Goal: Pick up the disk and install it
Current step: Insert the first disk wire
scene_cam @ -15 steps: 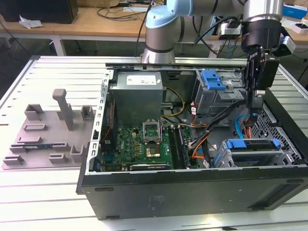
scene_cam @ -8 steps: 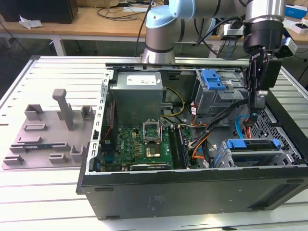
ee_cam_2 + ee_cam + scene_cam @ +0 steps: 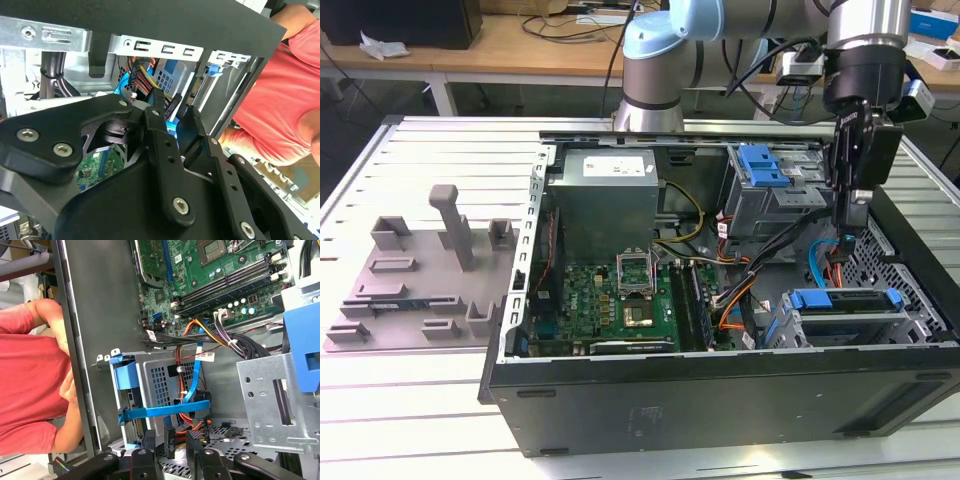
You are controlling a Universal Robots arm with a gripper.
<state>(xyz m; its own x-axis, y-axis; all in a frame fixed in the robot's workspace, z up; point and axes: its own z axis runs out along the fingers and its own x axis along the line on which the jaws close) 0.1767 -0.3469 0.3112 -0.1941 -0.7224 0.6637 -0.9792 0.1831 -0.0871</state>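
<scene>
A: Where's the disk (image 3: 844, 302)?
B: Seated in a corner bay of the computer case (image 3: 720, 395); the gripper (image 3: 851, 222) hovers above that case, jaws slightly apart, empty.
A: Handling?
B: Likely heavy, rigid, shock-sensitive; take the blue carrier rails.

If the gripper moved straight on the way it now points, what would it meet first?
Probably the orange and blue cables beside the disk, then the perforated case floor; depth is unclear.
</scene>
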